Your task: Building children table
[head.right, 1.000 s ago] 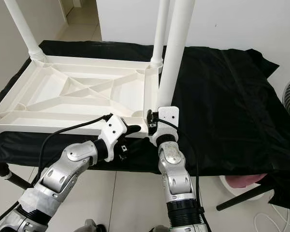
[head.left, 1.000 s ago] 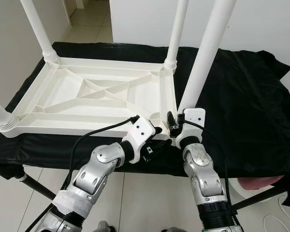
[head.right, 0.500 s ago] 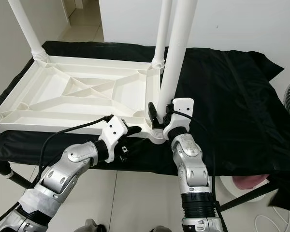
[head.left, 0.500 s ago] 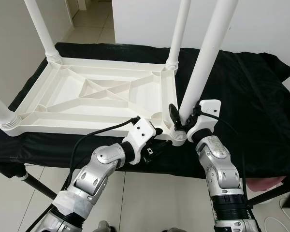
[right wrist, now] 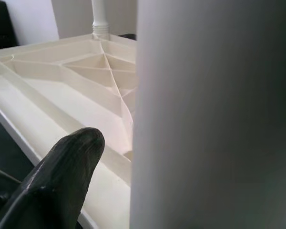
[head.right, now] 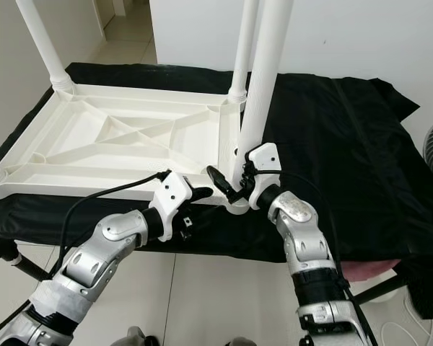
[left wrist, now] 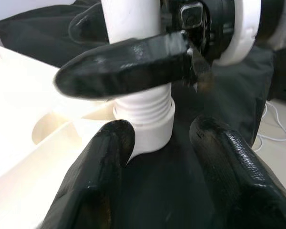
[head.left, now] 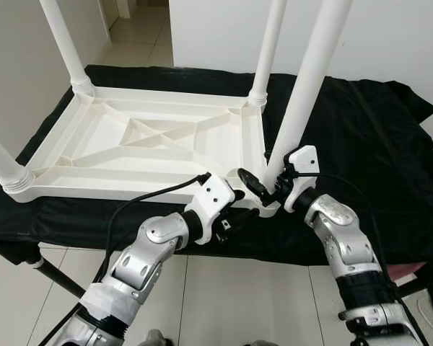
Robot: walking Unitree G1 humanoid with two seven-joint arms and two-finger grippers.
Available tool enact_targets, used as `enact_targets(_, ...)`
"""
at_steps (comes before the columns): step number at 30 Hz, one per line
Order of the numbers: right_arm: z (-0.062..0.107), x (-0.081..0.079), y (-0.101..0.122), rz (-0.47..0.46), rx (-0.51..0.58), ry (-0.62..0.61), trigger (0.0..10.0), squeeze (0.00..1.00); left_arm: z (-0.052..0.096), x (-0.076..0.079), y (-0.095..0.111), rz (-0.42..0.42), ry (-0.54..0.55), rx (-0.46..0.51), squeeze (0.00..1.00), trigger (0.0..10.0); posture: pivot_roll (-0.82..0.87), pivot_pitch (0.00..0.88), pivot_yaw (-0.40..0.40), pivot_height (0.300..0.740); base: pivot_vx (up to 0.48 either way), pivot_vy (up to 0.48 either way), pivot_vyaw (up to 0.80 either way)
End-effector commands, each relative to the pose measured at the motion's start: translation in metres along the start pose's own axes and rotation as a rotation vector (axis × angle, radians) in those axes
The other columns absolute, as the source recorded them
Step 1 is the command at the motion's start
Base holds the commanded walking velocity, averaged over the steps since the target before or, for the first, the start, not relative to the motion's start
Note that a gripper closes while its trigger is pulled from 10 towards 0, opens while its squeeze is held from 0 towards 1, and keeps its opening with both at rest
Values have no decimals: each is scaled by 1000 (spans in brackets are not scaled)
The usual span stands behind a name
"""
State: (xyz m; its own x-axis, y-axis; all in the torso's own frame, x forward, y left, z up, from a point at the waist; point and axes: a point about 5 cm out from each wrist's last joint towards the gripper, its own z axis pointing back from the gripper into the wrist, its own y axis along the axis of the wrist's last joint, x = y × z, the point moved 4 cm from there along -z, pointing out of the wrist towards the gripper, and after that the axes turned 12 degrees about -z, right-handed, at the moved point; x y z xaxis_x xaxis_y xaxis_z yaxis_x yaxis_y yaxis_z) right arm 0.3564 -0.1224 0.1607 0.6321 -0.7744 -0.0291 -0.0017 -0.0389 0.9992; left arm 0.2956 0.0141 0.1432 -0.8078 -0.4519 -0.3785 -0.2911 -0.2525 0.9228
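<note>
Screwing the fourth leg (head.left: 309,79) into the near right corner socket (left wrist: 144,125) of the upturned table top (head.left: 148,148) is the step in hand — the other three legs stand in their corners already. The right hand (head.left: 268,185) has its two fingers set around the leg just above the threaded collar, one black finger (left wrist: 124,67) crossing in front of the white tube; the grip looks open around it. The left hand (head.left: 239,204) sits just beside and below, fingers spread open to either side of the socket, holding nothing — it seems to steady the corner. Next likely comes another twist of the leg, which calls for keeping it upright while the thread seats. The table is white moulded plastic, ribbed with crossing diagonals, lying underside up on a counter draped in black cloth (head.left: 361,144).
</note>
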Motion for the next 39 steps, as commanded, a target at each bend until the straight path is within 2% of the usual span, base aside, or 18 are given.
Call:
enact_targets(1,-3,-1,-7,10,-36,26,10000,0,3,10,0,9,-81,4,0,10000,-83,24,18,740,0,0,0)
enact_targets(4,-2,1,-9,9,-41,34,10000,0,5,11,-1,7,-86,0,0,10000,-83,24,18,740,0,0,0)
enact_targets(5,-2,3,-11,7,-47,35,4902,0,6,11,-2,6,-87,-4,0,10000,-78,26,18,740,0,0,0)
enact_targets(6,-2,3,-11,7,-47,35,4902,0,6,11,-2,6,-87,-4,0,10000,-78,26,18,740,0,0,0)
enact_targets(7,-1,7,-14,10,-61,36,1490,0,7,11,-3,7,-87,-8,0,10000,-74,26,17,740,0,0,0)
enact_targets(8,0,8,-16,15,-69,36,1490,0,7,11,-3,7,-87,-10,0,10000,-74,26,17,740,0,0,0)
enact_targets(9,0,9,-16,5,-69,39,0,0,7,11,-3,7,-87,-10,0,10000,-74,26,17,740,0,0,0)
enact_targets(20,1,14,-19,-11,-51,32,0,0,5,10,-2,4,-88,-11,0,10000,-79,23,21,740,0,0,0)
enact_targets(21,2,15,-19,-11,-47,18,6824,0,5,11,-2,4,-88,-9,0,10000,-84,24,20,740,0,0,0)
enact_targets(22,2,15,-19,-11,-47,18,6824,0,5,11,-2,4,-88,-9,0,10000,-84,24,20,740,0,0,0)
enact_targets(23,3,18,-19,-21,-36,-7,10000,0,4,11,-1,5,-89,-6,0,10000,-84,24,20,740,0,0,0)
enact_targets(35,2,20,-15,-8,-6,-160,10000,0,2,13,0,12,-90,1,0,10000,-92,33,18,740,0,0,0)
enact_targets(37,1,21,-13,-53,8,-262,10000,0,2,15,1,14,-94,3,0,10000,-98,39,13,740,0,0,0)
enact_targets(38,1,21,-13,-53,8,-262,10000,0,2,15,1,14,-94,3,0,10000,-98,39,13,740,0,0,0)
enact_targets(39,2,20,-12,-85,27,-372,10000,0,1,16,1,17,-99,5,0,10000,-98,39,13,740,0,0,0)
